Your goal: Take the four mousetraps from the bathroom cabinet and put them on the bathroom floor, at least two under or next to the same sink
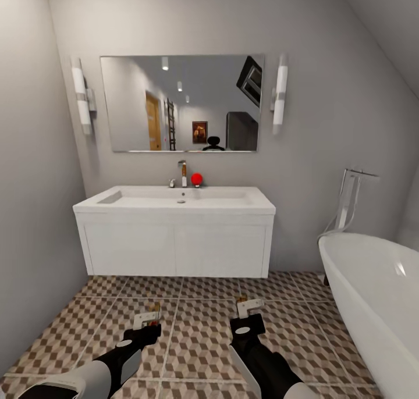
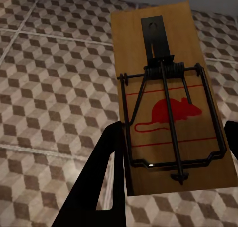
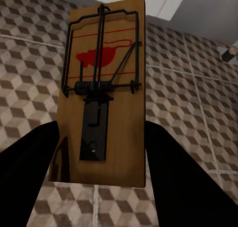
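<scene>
A grey-walled bathroom faces us, its cube-patterned bathroom floor (image 1: 198,323) filling the lower half of the head view below the white vanity and its sink (image 1: 180,198) at centre. A bathtub (image 1: 378,294) curves in at the lower right.

Our left gripper (image 1: 148,319) sits at the lower left of centre, the right gripper (image 1: 249,309) just right of centre, both above the tiles in front of the vanity. Each is clamped on a mousetrap: in the left wrist view the left trap (image 2: 168,108) lies between the dark fingers (image 2: 106,172), and in the right wrist view the right trap (image 3: 101,93) likewise sits between the fingers (image 3: 29,162).

We judge the step in hand to be setting these two down by the sink. To do it well, we should move closer to the vanity, lower each board until it lies flat on the tile, and only then let go. How high the traps hang above the floor is hard to read, so we should descend slowly.
</scene>
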Available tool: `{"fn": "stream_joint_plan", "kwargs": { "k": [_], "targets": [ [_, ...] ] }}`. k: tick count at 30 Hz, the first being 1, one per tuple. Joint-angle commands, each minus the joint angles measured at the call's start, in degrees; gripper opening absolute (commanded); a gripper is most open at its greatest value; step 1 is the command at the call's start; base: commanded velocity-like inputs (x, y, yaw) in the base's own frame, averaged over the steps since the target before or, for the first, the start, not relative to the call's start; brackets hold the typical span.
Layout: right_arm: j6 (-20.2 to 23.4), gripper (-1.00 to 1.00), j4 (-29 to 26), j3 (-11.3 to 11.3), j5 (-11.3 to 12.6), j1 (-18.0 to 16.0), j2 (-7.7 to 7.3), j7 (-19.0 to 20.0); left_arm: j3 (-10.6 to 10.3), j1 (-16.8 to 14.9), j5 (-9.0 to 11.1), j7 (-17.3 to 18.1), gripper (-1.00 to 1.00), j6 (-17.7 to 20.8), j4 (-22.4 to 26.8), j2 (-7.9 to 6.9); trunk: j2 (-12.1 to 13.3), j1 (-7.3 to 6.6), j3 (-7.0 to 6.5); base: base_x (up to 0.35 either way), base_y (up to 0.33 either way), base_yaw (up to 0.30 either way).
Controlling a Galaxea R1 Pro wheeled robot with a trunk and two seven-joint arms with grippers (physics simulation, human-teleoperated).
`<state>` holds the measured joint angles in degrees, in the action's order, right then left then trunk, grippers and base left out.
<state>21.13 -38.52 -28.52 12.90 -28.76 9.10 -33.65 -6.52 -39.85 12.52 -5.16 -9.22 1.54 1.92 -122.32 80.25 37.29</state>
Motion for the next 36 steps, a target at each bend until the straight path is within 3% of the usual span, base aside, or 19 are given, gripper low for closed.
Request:
{"fn": "stream_joint_plan", "kwargs": {
  "k": [1,36],
  "targets": [
    [0.3,-1.0,-0.1,-0.3,0.4,-0.1,-0.05,-0.5,-0.5,0.0,0.4,-0.3,-1.0,-0.2,0.0,0.02,-0.4,0.22,0.25,0.0,0.0,0.0],
    [0.2,-1.0,-0.1,-0.2,0.2,-0.1,-0.13,-0.5,-0.5,0.0,0.4,-0.5,-1.0,-0.3,0.0,0.02,-14.5,7.9,6.53,0.0,0.0,0.0]
  ]
}}
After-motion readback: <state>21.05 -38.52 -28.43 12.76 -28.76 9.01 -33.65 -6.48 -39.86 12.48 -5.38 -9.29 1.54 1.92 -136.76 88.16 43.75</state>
